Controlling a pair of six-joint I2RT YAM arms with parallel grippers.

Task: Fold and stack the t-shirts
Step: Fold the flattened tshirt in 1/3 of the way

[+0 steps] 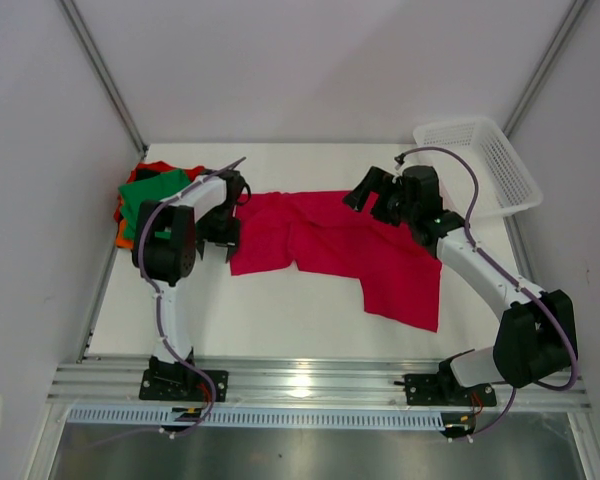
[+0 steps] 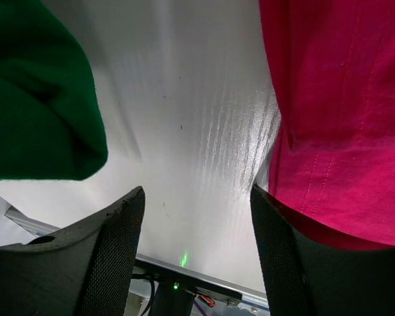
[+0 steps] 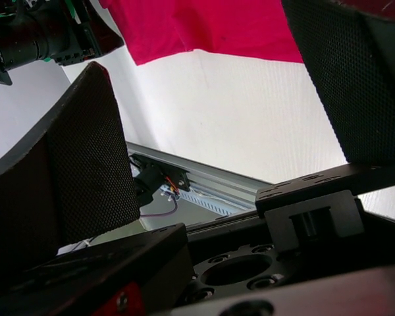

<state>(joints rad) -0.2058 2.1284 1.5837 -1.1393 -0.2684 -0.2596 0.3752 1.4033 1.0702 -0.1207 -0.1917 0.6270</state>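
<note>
A crimson-red t-shirt [image 1: 330,250] lies spread out and rumpled in the middle of the table. A pile of green [image 1: 152,192], orange and red t-shirts sits at the back left. My left gripper [image 1: 223,242] points down at the crimson shirt's left edge. In the left wrist view it [image 2: 197,194] is open over bare table, with the green shirt [image 2: 33,99] to the left and the crimson shirt [image 2: 342,112] against the right finger [image 2: 283,257]. My right gripper [image 1: 366,198] hovers wide open over the shirt's back right part, holding nothing; its wrist view shows the crimson shirt [image 3: 210,26] below.
A white mesh basket [image 1: 485,165] stands at the back right corner. Grey walls close in the table on both sides and at the back. An aluminium rail [image 1: 310,385] with both arm bases runs along the near edge.
</note>
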